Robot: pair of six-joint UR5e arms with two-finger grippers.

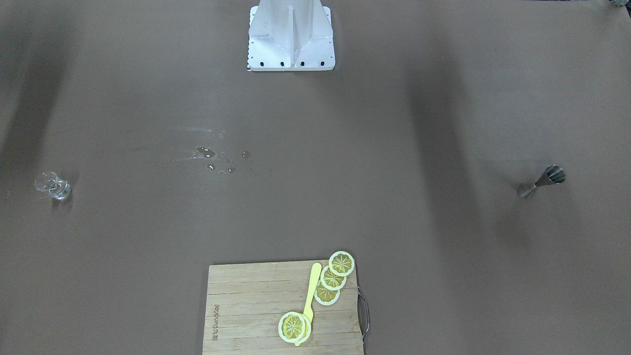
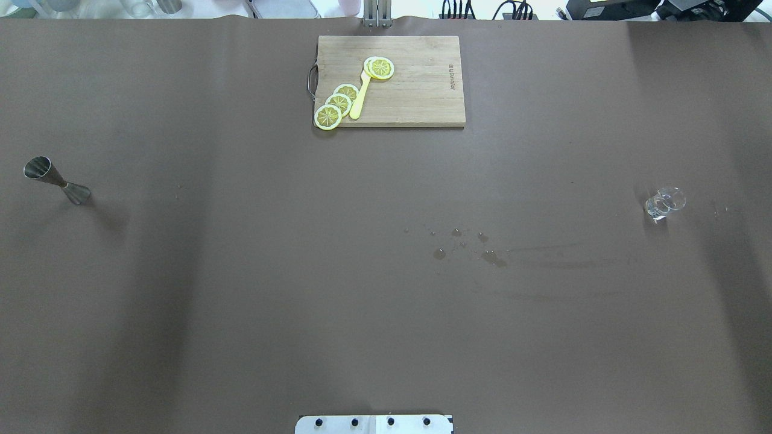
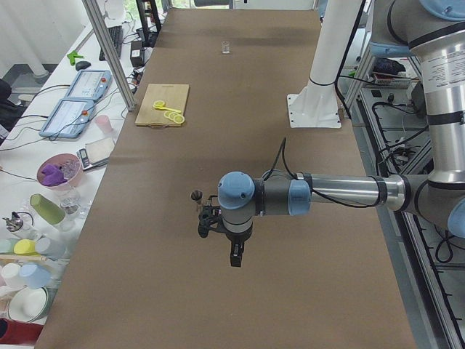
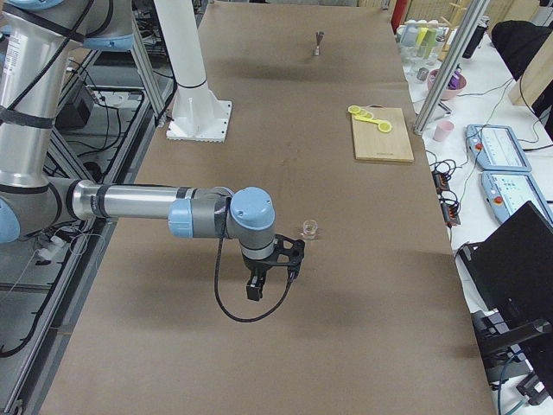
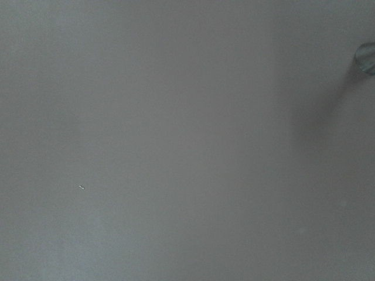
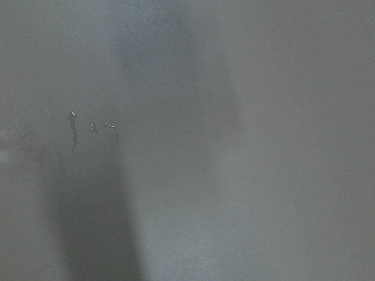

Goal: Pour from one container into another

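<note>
The clear glass cup [image 2: 663,204] stands upright on the brown table at its right end, also visible as the glass cup [image 1: 53,185] and the glass cup [image 4: 309,229]. The steel jigger [image 2: 56,179] stands at the left end; it shows again as the jigger [image 1: 541,181] and the jigger [image 3: 196,195]. My left gripper [image 3: 239,244] hovers above the table just short of the jigger. My right gripper [image 4: 290,252] hovers close beside the cup. Both grippers show only in the side views, so I cannot tell whether they are open or shut. A grey bit at the left wrist view's right edge may be the jigger [image 5: 366,58].
A wooden cutting board [image 2: 422,90] with lemon slices [image 2: 338,103] and a yellow knife [image 2: 359,96] lies at the table's far edge. Water drops [image 2: 464,244] dot the middle. The robot's white base [image 1: 291,37] stands at the near edge. Cups and bowls crowd a side bench [image 3: 43,218].
</note>
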